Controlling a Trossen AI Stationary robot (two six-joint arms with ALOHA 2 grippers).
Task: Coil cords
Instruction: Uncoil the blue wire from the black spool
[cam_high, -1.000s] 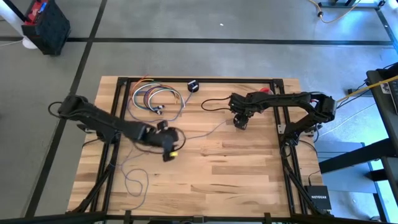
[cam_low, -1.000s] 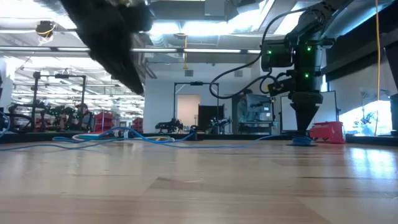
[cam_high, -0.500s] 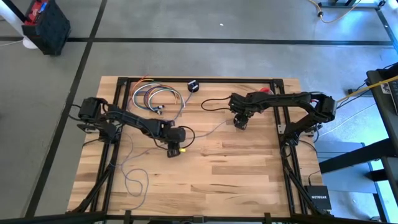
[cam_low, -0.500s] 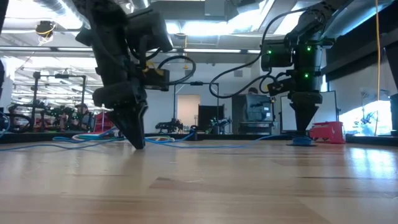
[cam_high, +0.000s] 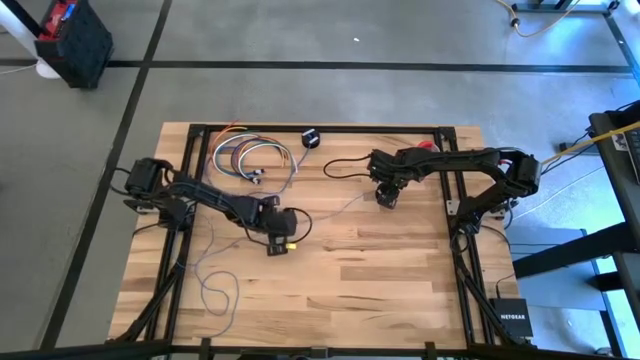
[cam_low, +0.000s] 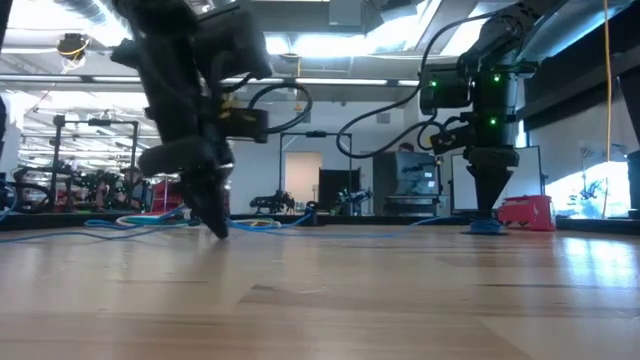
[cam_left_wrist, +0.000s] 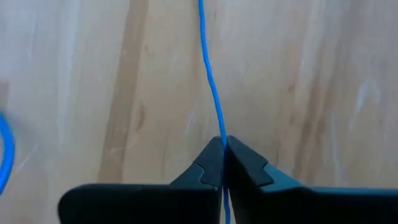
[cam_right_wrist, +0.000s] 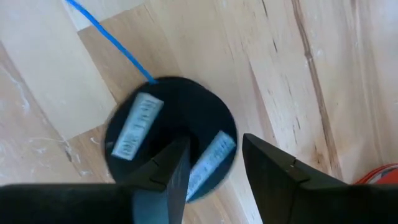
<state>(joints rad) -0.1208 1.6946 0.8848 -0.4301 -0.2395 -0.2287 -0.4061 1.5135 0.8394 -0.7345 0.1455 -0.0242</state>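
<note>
A: From above, the left gripper (cam_high: 277, 243) is down at the table's (cam_high: 400, 290) centre-left, and the cord (cam_high: 330, 212) runs from it toward two o'clock, up to the puck (cam_high: 386, 199) under the right gripper (cam_high: 386, 197). Slack loops (cam_high: 215, 290) trail off at seven o'clock from the left gripper.

B: So the long axis lies eight to two. The other wire bundle (cam_high: 250, 157) sits at eleven o'clock, untouched.

A: At table level, the left gripper (cam_low: 215, 222) is tip-down on the wood, the right gripper (cam_low: 488, 215) planted at three o'clock on the puck (cam_low: 488, 227).

B: Left wrist camera: the fingers (cam_left_wrist: 199, 175) are clenched on the blue cord (cam_left_wrist: 210, 81), which runs straight out ahead of them.

A: Right wrist camera: the fingers (cam_right_wrist: 168, 168) stand apart, one resting on the round black puck (cam_right_wrist: 169, 140), the other beside it. More a pin than a pinch, seemingly, with the cord (cam_right_wrist: 109, 34) leaving its far edge.

B: That reads as the grab just made. Next, probably, the left arm must carry its strand away from the puck to the table's lower-left corner, keeping tension gentle so the anchored end stays put.
</note>
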